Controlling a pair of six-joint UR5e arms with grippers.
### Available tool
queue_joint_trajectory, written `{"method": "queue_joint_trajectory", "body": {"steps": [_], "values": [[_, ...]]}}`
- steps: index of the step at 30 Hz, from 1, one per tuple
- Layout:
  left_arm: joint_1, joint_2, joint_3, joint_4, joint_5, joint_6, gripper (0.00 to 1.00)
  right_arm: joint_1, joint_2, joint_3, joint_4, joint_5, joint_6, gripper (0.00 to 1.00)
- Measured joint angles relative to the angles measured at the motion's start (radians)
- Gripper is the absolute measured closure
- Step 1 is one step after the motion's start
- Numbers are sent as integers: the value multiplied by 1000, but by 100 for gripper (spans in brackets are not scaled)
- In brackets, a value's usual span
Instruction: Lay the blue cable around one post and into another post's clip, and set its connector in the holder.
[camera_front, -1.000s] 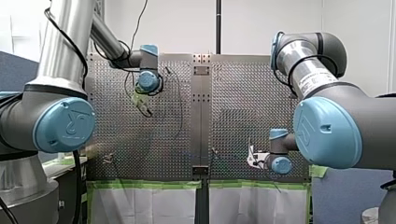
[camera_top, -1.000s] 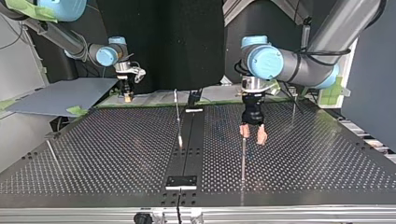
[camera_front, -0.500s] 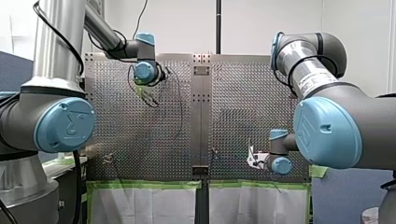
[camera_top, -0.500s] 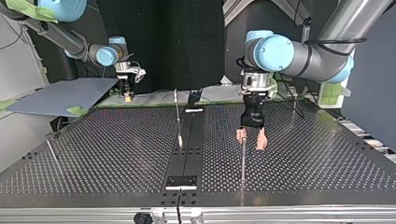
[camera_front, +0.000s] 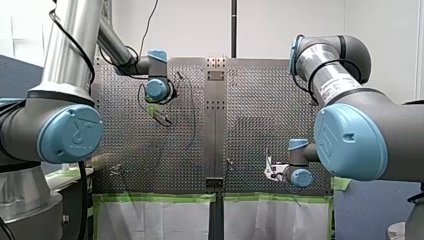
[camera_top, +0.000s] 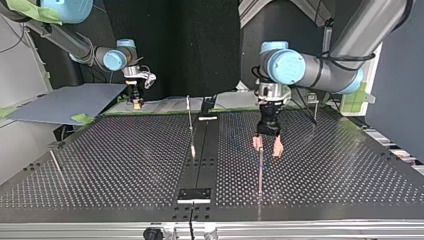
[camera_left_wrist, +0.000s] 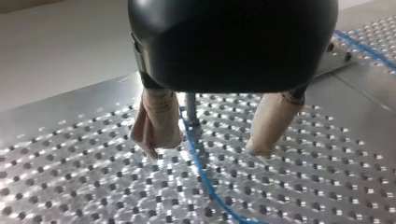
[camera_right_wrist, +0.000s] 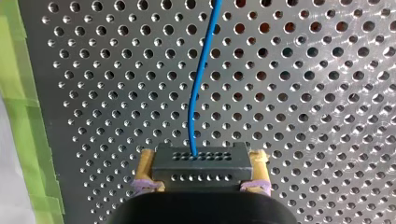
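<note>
In the left wrist view my left gripper hangs open just above the perforated plate, with beige pads. A thin post stands just beyond the gap between them. The blue cable runs from that post across the plate under the gripper. In the top view my left gripper hovers by a slim post. My right gripper is shut on the dark connector, and the blue cable leads away from it. In the top view my right gripper sits at the far left edge.
More thin posts stand on the plate: one near the middle, one at the far right, one at the near left. A dark block sits on the centre rail. Green tape lines the plate's edge.
My left arm's wrist rose and came back down, and its open gripper shifted slightly around the post. My right arm has not moved.
</note>
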Motion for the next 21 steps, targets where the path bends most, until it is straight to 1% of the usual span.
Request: {"method": "queue_joint_trajectory", "body": {"steps": [5,9,13,18,21], "values": [[8,-2,3,12,6,-14,0,0,1,0,-2,0,0,100],[14,-19,25,11,33,-42,0,0,1,0,-2,0,0,100],[14,-41,51,1,55,-56,0,0,2,0,-1,0,-1,100],[18,-78,90,-21,58,-61,0,0,2,0,-3,0,-1,100],[22,-95,106,-31,50,-58,0,0,2,-1,-2,0,0,100]]}}
